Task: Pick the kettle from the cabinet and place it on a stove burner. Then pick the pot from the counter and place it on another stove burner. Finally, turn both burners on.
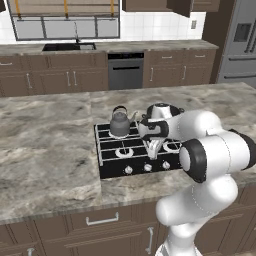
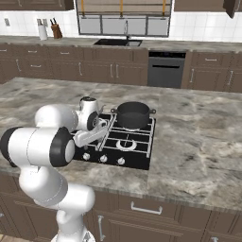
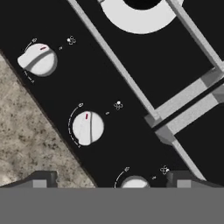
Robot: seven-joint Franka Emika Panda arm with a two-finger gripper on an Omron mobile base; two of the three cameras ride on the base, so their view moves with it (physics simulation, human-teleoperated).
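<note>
The grey kettle (image 1: 120,121) stands on the back-left stove burner of the black cooktop (image 1: 107,167). On the back-right burner sits the wide dark pot (image 2: 133,115). My gripper (image 1: 152,148) points down over the front of the cooktop, above the row of knobs (image 1: 148,167). In the hand view the gripper (image 3: 111,181) is open, its tips wide apart with nothing held. One white knob (image 3: 133,183) lies low between the tips, a second knob (image 3: 87,127) is just beyond it, and a third (image 3: 38,59) is farther off. A silvery burner ring (image 3: 140,17) shows past the grate bars.
The cooktop is set in a marbled island counter (image 1: 50,140) with brown drawers below. Across the room are a sink (image 1: 68,47), a dishwasher (image 1: 125,70), dark wall cabinets (image 1: 150,5) and a fridge (image 1: 240,40). My arm's white links crowd the cooktop's near side.
</note>
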